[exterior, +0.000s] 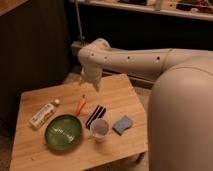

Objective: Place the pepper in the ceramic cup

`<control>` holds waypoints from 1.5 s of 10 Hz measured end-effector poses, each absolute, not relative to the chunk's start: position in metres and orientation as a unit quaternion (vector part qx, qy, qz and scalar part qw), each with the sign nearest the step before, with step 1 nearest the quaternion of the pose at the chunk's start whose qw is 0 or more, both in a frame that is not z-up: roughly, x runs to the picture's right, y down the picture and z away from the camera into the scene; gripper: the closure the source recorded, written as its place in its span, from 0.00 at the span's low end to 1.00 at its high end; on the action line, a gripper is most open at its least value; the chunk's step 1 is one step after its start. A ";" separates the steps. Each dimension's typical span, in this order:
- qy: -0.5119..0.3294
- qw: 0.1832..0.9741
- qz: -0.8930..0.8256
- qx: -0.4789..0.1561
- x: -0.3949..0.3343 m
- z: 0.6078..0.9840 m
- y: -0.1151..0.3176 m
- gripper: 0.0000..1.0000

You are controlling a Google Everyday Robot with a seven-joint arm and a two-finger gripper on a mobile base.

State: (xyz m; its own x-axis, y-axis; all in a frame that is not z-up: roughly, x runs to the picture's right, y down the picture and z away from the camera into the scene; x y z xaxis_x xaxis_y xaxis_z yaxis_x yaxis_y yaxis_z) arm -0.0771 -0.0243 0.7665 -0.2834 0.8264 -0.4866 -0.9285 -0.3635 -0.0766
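Observation:
The orange pepper [80, 105] lies on the wooden table [120, 95], just beyond the green plate. The small whitish ceramic cup [99, 129] stands upright near the table's front, to the right of the plate and about a hand's width from the pepper. My gripper [89, 85] hangs from the white arm above the far middle of the table, a little behind and above the pepper. Its fingers point down, apart, with nothing between them.
A green round plate [63, 132] sits front left. A white tube bottle [43, 114] lies at the left. A black striped object [96, 116] lies between pepper and cup. A blue sponge [122, 124] is right of the cup. A dark wall and shelf stand behind the table.

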 end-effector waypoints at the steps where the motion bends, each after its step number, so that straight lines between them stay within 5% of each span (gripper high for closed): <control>1: 0.106 0.561 0.780 -0.256 -0.077 0.782 -0.024 0.35; 8: 0.114 0.600 0.713 -0.344 -0.083 0.834 -0.023 0.35; 15: 0.113 0.625 0.691 -0.344 -0.139 0.856 0.017 0.35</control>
State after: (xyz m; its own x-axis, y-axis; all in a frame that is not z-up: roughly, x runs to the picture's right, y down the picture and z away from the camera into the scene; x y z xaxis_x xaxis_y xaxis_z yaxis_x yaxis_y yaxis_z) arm -0.1387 0.0172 0.8563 0.0189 0.7861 -0.6179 -0.9424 -0.1925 -0.2737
